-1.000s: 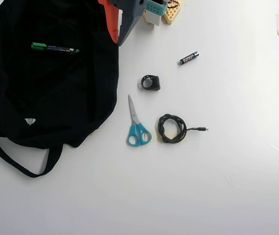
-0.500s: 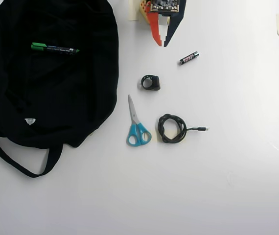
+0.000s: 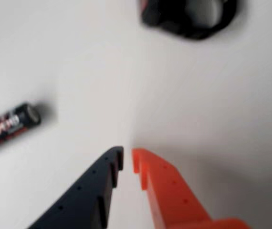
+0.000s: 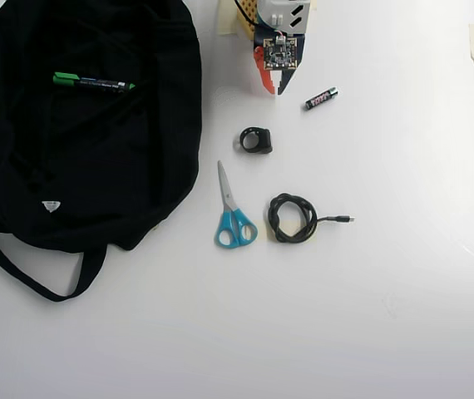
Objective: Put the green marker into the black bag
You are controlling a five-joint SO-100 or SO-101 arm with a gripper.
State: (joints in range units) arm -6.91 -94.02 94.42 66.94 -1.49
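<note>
Two fingers of the gripper [image 3: 127,160] — one dark, one orange — stand nearly closed and empty in the wrist view, above bare table [image 3: 78,71], with a battery [image 3: 9,125] at left. Overhead, the green marker [image 4: 92,81] lies on the black bag [image 4: 96,166] — well apart from the gripper [image 4: 275,86], scissors [image 4: 233,212] and coiled cable [image 4: 293,218].

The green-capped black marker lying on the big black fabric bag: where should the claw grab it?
Probably mid-barrel of the green-capped black marker, coming straight down with the jaws across its width. It lies flat and nearly level in the overhead view on the floppy black fabric bag, its long sides exposed.
</note>
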